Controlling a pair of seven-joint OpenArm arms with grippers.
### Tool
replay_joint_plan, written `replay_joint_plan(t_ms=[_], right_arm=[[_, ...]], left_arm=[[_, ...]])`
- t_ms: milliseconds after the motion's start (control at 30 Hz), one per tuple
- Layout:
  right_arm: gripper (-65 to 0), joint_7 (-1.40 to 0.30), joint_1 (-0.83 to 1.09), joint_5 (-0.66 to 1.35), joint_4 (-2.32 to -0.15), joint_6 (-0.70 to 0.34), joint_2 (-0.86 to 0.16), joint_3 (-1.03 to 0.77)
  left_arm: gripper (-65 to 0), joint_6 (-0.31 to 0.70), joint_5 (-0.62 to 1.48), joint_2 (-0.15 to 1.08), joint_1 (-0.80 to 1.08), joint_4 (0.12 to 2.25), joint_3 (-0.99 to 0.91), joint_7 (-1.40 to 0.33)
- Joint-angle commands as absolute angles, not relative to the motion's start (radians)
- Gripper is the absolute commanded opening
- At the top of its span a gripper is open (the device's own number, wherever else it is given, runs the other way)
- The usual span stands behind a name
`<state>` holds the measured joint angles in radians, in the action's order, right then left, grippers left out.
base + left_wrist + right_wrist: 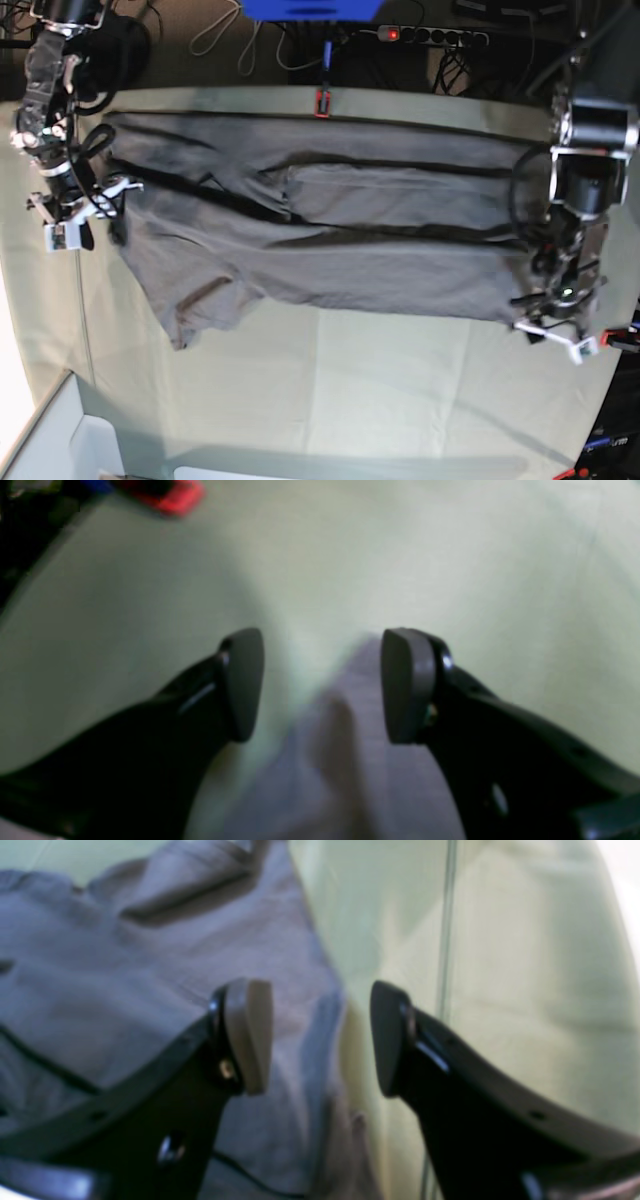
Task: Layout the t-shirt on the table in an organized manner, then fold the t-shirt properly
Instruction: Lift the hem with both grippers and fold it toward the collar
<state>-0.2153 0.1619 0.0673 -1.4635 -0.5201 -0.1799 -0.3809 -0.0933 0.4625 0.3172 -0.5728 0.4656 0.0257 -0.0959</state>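
Lying stretched and creased, the grey t-shirt spans the table.

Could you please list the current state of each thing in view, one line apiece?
t-shirt: spread across the table, creased, held by neither gripper.
table: covered in pale green cloth, shirt lying on it.
left gripper: open, over the shirt's edge.
right gripper: open, over the shirt's edge.
red clamp: on the table's far edge.
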Motion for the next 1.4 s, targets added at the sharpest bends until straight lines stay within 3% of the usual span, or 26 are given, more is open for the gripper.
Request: replay_joint_plan(t_ms=[0,133,367,667,800,933,1133,1367], right_arm=[[-33.1,-0.185,0.154,0.079,-1.481,-0.53,-0.196,-0.387],[-33.1,-0.185,0.159,0.077,-1.48,-0.53,-0.183,-0.389],[-33.1,-0.185,0.162,0.077,-1.477,-0.53,-0.186,-0.389],[-33.0,-0.185,0.151,0.077,-1.475,-0.53,-0.185,-0.386],[-32.9,-0.185,0.091,0.077,-1.445,-0.53,-0.185,-0.386],[-32.8,-0.185,-0.019,0.077,-1.29,-0.53,-0.189,-0.384],[-32.8,-0.185,-0.165,0.077,-1.053,-0.53,-0.194,-0.383],[-32.8,-0.177,-0.199,0.076,-0.952,-0.526,-0.203,-0.314]], left_arm=[[-28.7,-0.07,0.461,0.323,-0.604,0.452,0.03,-0.05],[-28.8,0.012,0.461,0.297,-0.607,0.346,0.03,0.064],[-28.8,0.008,0.463,0.295,-0.604,0.254,0.028,0.157],[-29.8,0.018,0.463,0.308,-0.601,0.248,0.03,0.147],[-42.2,0.019,0.463,0.308,-0.57,0.248,0.03,0.156],[-64.2,0.019,0.463,0.315,-0.553,0.248,0.03,0.156],[-65.0,0.019,0.466,0.318,-0.552,0.257,0.024,0.148],[-64.9,0.019,0.467,0.318,-0.516,0.262,0.024,0.148]])
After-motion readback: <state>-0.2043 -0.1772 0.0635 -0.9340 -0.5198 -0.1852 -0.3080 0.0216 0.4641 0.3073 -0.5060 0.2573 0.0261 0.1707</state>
